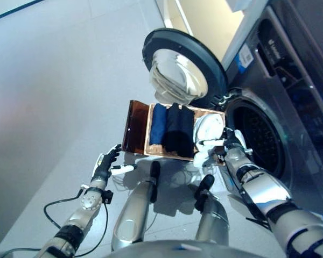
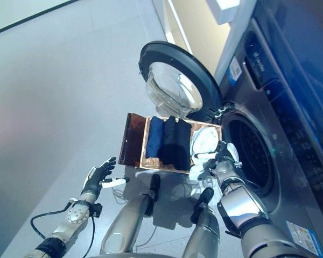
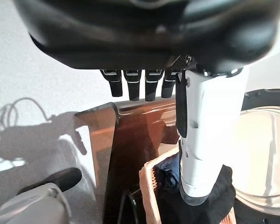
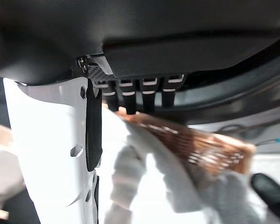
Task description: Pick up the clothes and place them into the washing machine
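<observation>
Left eye view: the white garment (image 1: 209, 129) lies in the basket (image 1: 148, 134), at 11 o'clock from the right robot hand (image 1: 226, 144), which touches it.

Left wrist view: the left robot hand (image 3: 140, 86) is open, well apart.

Right wrist view: right fingers (image 4: 130, 100) straight, over white cloth.

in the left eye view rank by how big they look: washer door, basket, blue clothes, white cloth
1. washer door
2. basket
3. blue clothes and white cloth look alike, so unranked; the right hand partly hides the cloth.
</observation>
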`<state>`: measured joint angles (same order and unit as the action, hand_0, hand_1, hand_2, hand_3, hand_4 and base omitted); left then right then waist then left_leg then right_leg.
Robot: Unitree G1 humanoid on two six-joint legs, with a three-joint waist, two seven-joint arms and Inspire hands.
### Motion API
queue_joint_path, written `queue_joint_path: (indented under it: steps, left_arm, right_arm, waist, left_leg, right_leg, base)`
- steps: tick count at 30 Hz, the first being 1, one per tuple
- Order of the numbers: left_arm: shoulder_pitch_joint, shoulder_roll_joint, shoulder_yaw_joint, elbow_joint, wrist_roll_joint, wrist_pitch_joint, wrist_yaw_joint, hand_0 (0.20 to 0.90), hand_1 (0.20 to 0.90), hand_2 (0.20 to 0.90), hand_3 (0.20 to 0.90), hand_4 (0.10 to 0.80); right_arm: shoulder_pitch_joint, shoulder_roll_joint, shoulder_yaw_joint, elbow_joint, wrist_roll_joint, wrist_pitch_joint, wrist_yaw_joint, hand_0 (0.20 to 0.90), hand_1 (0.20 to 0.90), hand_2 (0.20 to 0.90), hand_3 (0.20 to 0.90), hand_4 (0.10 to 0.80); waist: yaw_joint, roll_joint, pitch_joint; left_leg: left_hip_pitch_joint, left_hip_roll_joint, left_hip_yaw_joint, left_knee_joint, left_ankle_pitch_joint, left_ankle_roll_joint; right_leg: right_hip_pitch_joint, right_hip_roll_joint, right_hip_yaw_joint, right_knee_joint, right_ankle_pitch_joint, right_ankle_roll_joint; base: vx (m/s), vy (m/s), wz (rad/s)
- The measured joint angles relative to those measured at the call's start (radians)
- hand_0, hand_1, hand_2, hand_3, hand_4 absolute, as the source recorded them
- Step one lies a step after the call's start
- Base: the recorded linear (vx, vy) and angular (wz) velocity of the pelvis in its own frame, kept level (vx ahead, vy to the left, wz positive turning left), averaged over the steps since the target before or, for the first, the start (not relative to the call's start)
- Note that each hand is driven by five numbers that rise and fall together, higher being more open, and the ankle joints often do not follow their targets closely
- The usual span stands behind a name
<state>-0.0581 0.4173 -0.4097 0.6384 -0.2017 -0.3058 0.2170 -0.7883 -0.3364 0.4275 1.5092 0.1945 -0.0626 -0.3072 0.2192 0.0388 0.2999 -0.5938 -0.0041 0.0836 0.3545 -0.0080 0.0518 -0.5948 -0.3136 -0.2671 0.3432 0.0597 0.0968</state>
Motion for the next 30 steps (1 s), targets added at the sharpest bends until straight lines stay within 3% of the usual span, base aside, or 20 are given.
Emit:
queue_joint_path:
  steps: [7, 12, 23, 24, 26, 27, 30]
  left_arm:
    - [-0.045, 0.009, 0.0, -0.084, 0.017, -0.002, 0.025, 0.9, 0.9, 0.9, 0.9, 0.8]
    - [-0.075, 0.022, -0.001, -0.196, 0.059, -0.005, 0.043, 0.9, 0.9, 0.9, 0.9, 0.8]
    - [-0.067, 0.022, -0.007, -0.197, 0.11, -0.002, 0.092, 0.9, 0.9, 0.9, 0.9, 0.8]
    - [-0.07, 0.022, -0.01, -0.197, 0.114, -0.002, 0.095, 0.9, 0.9, 0.9, 0.9, 0.8]
    - [-0.078, 0.022, -0.022, -0.197, 0.129, -0.002, 0.114, 0.9, 0.9, 0.9, 0.9, 0.8]
    - [-0.075, 0.023, -0.028, -0.197, 0.13, -0.002, 0.115, 0.9, 0.9, 0.9, 0.9, 0.8]
    - [-0.066, 0.023, -0.037, -0.196, 0.132, -0.002, 0.122, 0.9, 0.9, 0.9, 0.9, 0.8]
  right_arm:
    - [-0.011, -0.002, -0.006, 0.0, -0.031, 0.003, -0.044, 0.9, 0.9, 0.9, 0.9, 0.8]
    - [-0.069, -0.047, -0.006, 0.013, -0.052, 0.021, -0.067, 0.9, 0.9, 0.9, 0.9, 0.8]
    - [-0.117, -0.112, -0.003, 0.057, -0.108, 0.022, -0.123, 0.9, 0.9, 0.9, 0.9, 0.8]
    - [-0.122, -0.125, -0.001, 0.059, -0.108, 0.023, -0.128, 0.532, 0.532, 0.532, 0.532, 0.537]
    - [-0.123, -0.135, 0.001, 0.068, -0.108, 0.023, -0.132, 0.359, 0.359, 0.359, 0.359, 0.414]
    - [-0.123, -0.135, 0.001, 0.072, -0.108, 0.023, -0.132, 0.2, 0.2, 0.2, 0.2, 0.3]
    - [-0.123, -0.134, 0.005, 0.075, -0.108, 0.024, -0.147, 0.2, 0.2, 0.2, 0.2, 0.3]
  waist:
    - [-0.01, 0.009, 0.005]
    - [0.0, 0.064, 0.034]
    - [0.015, 0.069, 0.033]
    - [0.014, 0.07, 0.032]
    - [0.017, 0.071, 0.032]
    - [0.018, 0.071, 0.032]
    - [0.02, 0.071, 0.032]
  left_leg:
    - [-0.041, -0.013, 0.013, 0.032, -0.028, 0.019]
    - [-0.085, -0.017, 0.009, 0.058, -0.033, 0.026]
    - [-0.183, -0.04, -0.017, 0.105, -0.039, 0.025]
    - [-0.2, -0.046, -0.028, 0.122, -0.04, 0.026]
    - [-0.216, -0.05, -0.037, 0.137, -0.039, 0.025]
    - [-0.217, -0.05, -0.037, 0.138, -0.039, 0.024]
    - [-0.217, -0.054, -0.038, 0.14, -0.038, 0.022]
  right_leg:
    - [-0.027, -0.014, 0.009, 0.004, 0.009, 0.0]
    - [-0.062, -0.022, 0.008, 0.028, 0.006, 0.004]
    - [-0.163, -0.057, 0.008, 0.124, -0.032, 0.011]
    - [-0.172, -0.06, 0.007, 0.144, -0.041, 0.013]
    - [-0.183, -0.07, 0.007, 0.163, -0.052, 0.014]
    - [-0.183, -0.071, 0.007, 0.163, -0.052, 0.015]
    - [-0.182, -0.073, 0.01, 0.162, -0.055, 0.019]
  base:
    - [0.018, 0.031, 0.01]
    - [0.007, 0.018, 0.05]
    - [0.007, 0.02, 0.11]
    - [0.026, 0.012, 0.24]
    - [0.033, 0.015, 0.26]
    - [0.032, 0.022, 0.13]
    - [0.013, 0.033, 0.03]
